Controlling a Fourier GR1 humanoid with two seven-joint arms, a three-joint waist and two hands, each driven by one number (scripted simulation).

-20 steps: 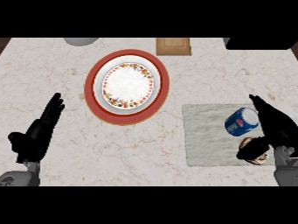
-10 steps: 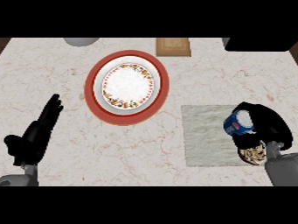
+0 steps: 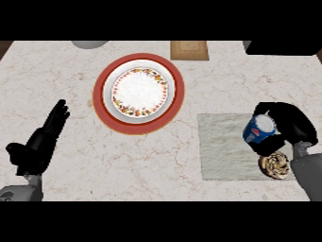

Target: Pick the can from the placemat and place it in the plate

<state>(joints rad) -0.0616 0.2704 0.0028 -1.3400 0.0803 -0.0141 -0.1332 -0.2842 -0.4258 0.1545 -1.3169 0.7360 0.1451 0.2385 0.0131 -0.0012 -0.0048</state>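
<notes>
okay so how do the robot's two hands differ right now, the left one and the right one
The left hand has straight fingers and holds nothing; the right hand is curled round the blue can. The left hand is over bare counter, well left of the plate; the right hand is over the grey placemat, next to a cookie. Both are black, on grey forearms coming in from the lower edge.

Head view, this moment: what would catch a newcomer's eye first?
The red-rimmed plate with its flowered white centre stands out at the middle of the pale marble counter. Next comes the right hand, curled round the blue can at the right edge of the grey placemat, with a small brown patterned round thing just below it. The left hand rests open at the lower left.
</notes>
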